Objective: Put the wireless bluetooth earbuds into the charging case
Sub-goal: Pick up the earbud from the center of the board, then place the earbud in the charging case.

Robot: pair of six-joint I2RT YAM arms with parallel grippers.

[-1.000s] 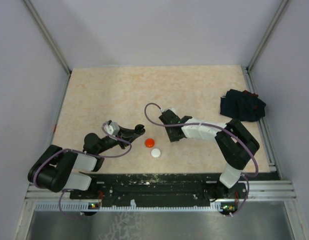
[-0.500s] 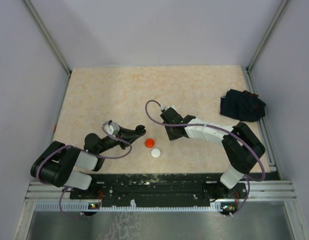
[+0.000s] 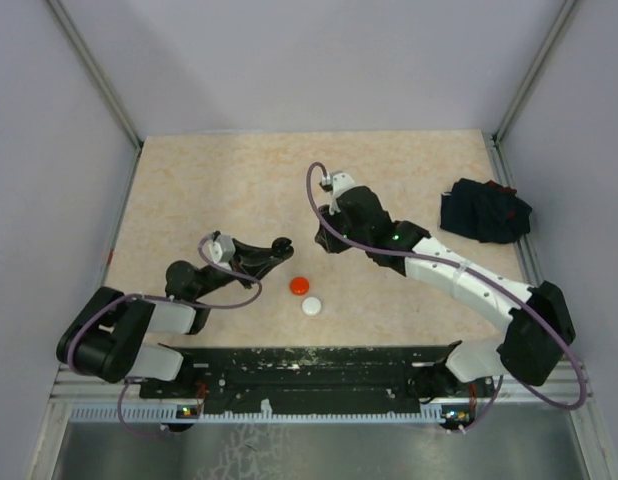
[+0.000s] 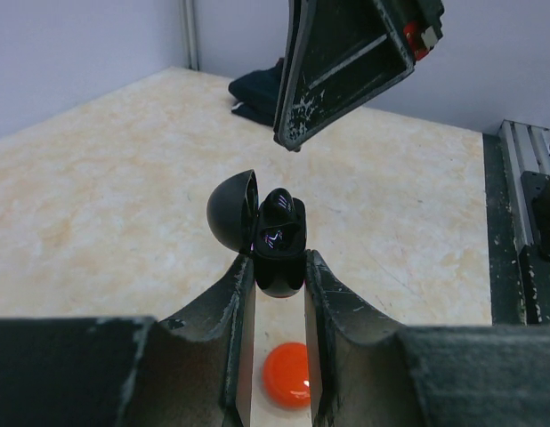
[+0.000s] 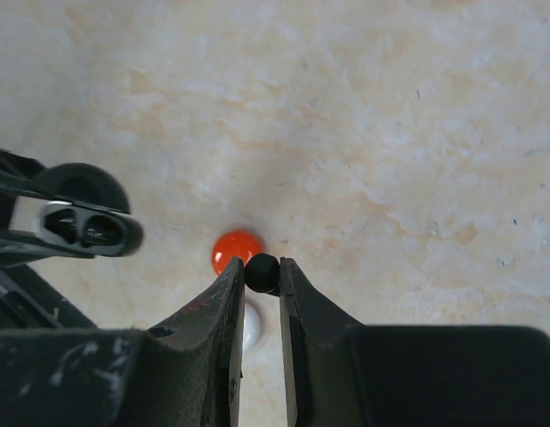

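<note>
The black earbud (image 5: pixel 262 273) is a tiny rounded lump pinched between the tips of the right gripper (image 5: pixel 261 267). It is held in the air above the table (image 3: pixel 209 190), up and to one side of the charging case (image 4: pixel 279 238) and not touching it.

The right arm (image 3: pixel 459 282) stretches long from its base across the table toward the middle, wrist raised and bent so that its 2 fingers point down and to the left.

The left arm (image 3: pixel 174 305) lies low and folded near its base, with the forearm reaching right.

A dark cloth bundle (image 3: pixel 484 212) sits at the table's right edge, well apart from both arms.

The left gripper (image 4: pixel 279 267) is narrowed on the lower half of the black case and holds it clear of the table. The case's domed lid (image 4: pixel 230 215) is swung open to the left. In the right wrist view, 2 sockets show in the case's pale inner face.

Below and between the 2 grippers, a red disc (image 3: pixel 300 285) and a white disc (image 3: pixel 311 306) lie just beside each other on the table.
</note>
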